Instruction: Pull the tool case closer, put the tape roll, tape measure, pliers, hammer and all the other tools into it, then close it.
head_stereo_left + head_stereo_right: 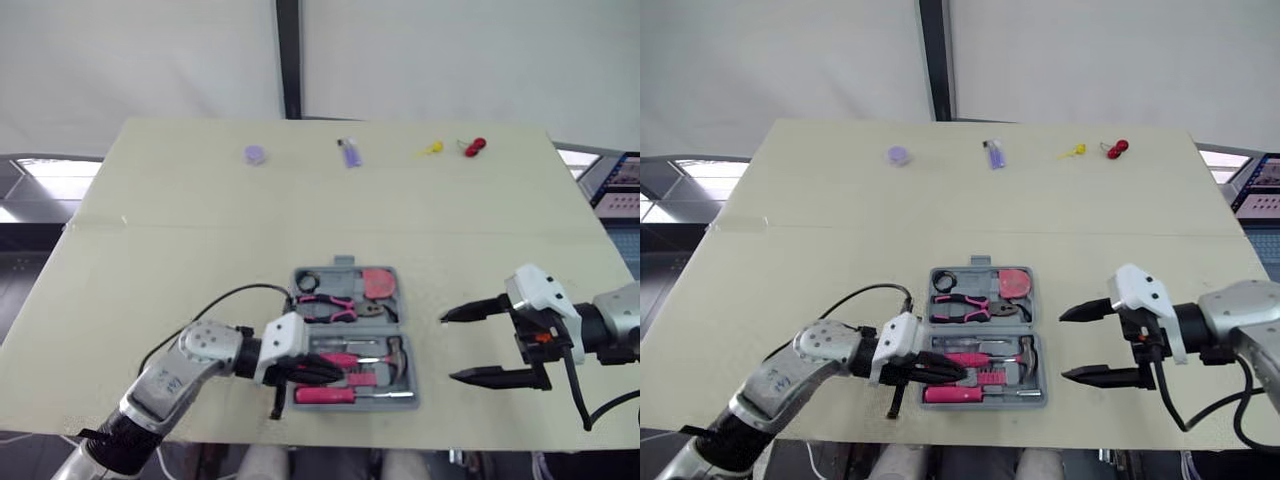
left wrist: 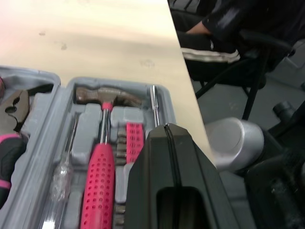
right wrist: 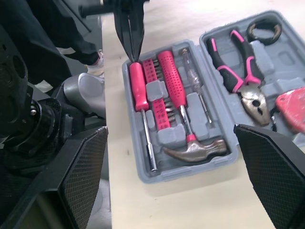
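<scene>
Fingers (image 3: 126,19) of the left gripper (image 1: 332,372) are pressed together into one black point with nothing between them. They reach in from the left, low over the near half of the open tool case (image 3: 181,171), above the pink-handled screwdriver (image 3: 138,88). Whether the tips touch it cannot be told.

Just beyond the screwdriver, in the same half, sit a row of bits in a pink holder (image 3: 155,95), the hammer (image 3: 176,90) with its pink grip and its head toward the right, and a thin clear-handled screwdriver (image 3: 190,71).

In the far half lie the pliers (image 1: 325,305) with pink and black handles. The black tape roll (image 1: 305,281) is in the far left corner and the red tape measure (image 1: 378,283) at the far right.

The case is grey and lies flat with its lid fully open on the pale table (image 1: 200,230), close to the near edge and about midway across it.

The right gripper (image 1: 450,347) hangs to the right of the case, near it but apart from it. Its two fingers are spread wide, hold nothing and point left toward it.

Well apart, along the far edge, lie four small things: a purple round one (image 1: 254,154), a purple oblong one (image 1: 349,153), a yellow one (image 1: 430,149) and a red one (image 1: 475,147).
</scene>
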Robot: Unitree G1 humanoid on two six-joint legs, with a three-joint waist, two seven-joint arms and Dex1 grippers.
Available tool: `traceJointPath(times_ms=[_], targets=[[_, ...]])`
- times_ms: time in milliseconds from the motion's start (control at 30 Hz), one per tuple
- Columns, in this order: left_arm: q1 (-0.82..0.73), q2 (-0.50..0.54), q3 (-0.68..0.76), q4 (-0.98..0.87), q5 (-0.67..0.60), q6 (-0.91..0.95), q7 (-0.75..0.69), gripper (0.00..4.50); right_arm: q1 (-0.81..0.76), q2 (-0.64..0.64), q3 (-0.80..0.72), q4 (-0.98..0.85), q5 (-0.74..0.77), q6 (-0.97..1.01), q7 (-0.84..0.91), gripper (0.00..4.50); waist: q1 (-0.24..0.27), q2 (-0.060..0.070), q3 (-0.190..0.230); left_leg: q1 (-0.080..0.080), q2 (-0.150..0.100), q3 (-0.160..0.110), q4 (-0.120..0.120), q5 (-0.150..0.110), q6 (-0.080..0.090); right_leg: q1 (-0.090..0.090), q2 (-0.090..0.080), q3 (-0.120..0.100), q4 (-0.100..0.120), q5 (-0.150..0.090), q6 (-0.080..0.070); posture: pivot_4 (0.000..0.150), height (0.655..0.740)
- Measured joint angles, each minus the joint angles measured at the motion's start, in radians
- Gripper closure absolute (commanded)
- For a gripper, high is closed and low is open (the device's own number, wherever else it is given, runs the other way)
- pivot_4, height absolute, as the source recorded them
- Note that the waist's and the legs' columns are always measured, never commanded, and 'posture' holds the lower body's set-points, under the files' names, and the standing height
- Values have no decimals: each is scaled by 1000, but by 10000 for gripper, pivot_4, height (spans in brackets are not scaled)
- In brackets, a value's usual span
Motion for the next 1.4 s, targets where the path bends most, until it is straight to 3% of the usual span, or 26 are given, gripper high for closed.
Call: traceJointPath(times_ms=[433, 1400], targets=[[17, -78, -59, 146, 182, -148, 28, 44418, -6, 0, 0, 3, -1, 12, 0, 0, -5, 0, 0, 0, 0, 0, 0, 0, 0, 0, 0, 0, 1, 0, 0, 1500, 7400], [-44, -77, -130, 211, 310, -249, -6, 44418, 8, 0, -1, 12, -12, 3, 1, 0, -4, 2, -3, 3, 0, 0, 0, 0, 0, 2, 0, 0, 1, 0, 0, 1500, 7400]])
